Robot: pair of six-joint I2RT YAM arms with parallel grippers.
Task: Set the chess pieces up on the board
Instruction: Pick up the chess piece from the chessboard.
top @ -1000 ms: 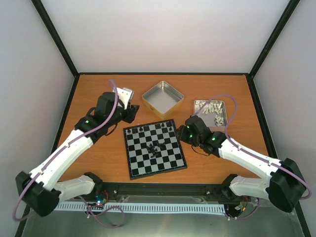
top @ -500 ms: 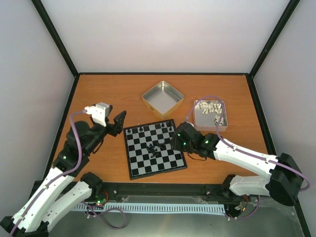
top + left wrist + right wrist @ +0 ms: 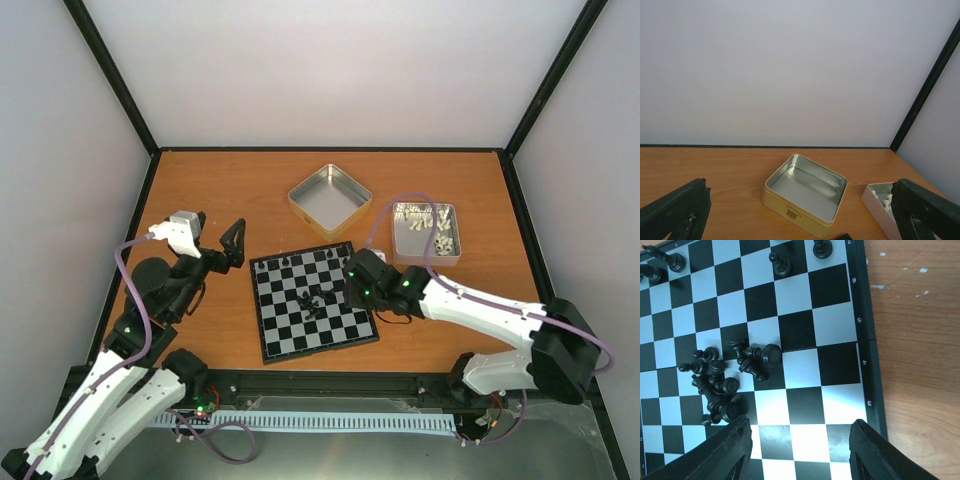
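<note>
- Board (image 3: 315, 303): lies flat on the tabletop (image 3: 200, 180), between the 2 arms, slightly skewed.
- Chess pieces (image 3: 312, 300): most lie toppled in a loose black heap near the board's middle; a few stand upright along its far row.
- Right hand (image 3: 352, 280): hovers over the board's right part, just beside the heap. Its fingers (image 3: 730, 450) are moderately parted with nothing between them.
- Left hand (image 3: 218, 232): raised off the tabletop to the left of the board, spread wide, holding nothing.
- Yellow tin (image 3: 330, 200): square, beyond the board, with a bare metal interior.
- Second tin (image 3: 425, 232): right of the yellow one, holding pale pieces.
</note>
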